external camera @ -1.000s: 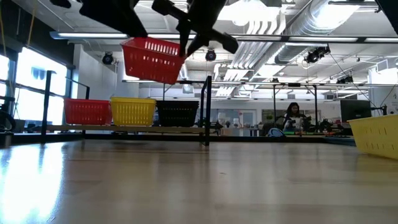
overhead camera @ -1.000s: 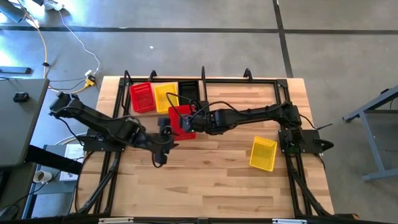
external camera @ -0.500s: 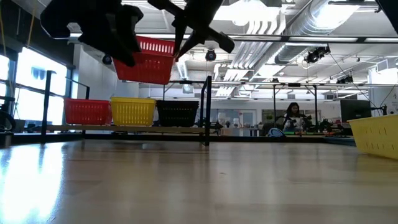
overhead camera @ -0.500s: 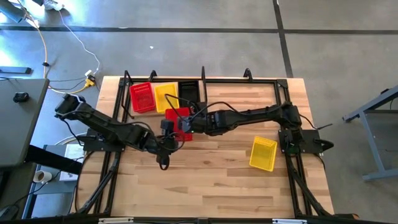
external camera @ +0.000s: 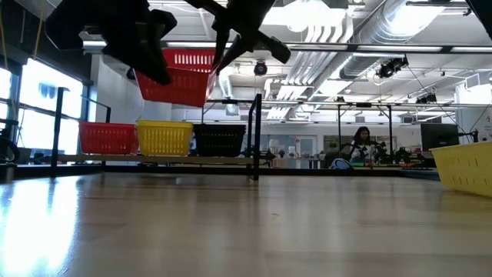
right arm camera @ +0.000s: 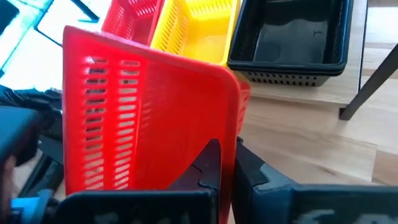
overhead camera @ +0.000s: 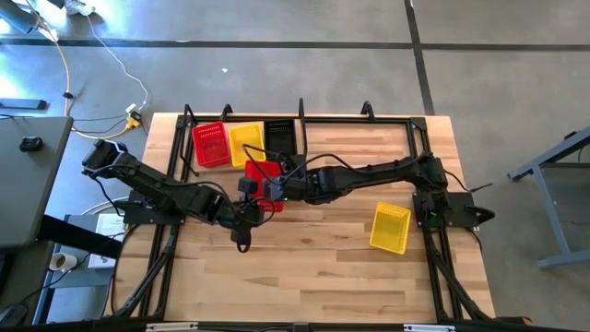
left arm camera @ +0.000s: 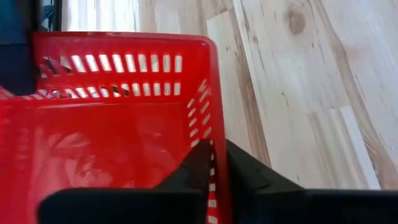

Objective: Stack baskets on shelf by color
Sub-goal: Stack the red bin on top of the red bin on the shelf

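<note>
Red basket [overhead camera: 263,175] hangs in the air above the worktop [overhead camera: 313,258], just in front of the shelf [overhead camera: 350,120]. Left pincer [left arm camera: 214,165] and right pincer [right arm camera: 224,163] each clamp a side wall of it. Shelf holds one red [external camera: 108,138], yellow [external camera: 164,138] and black basket [external camera: 219,140] in a row. Another yellow basket [overhead camera: 390,228] lies apart on the worktop.
</note>
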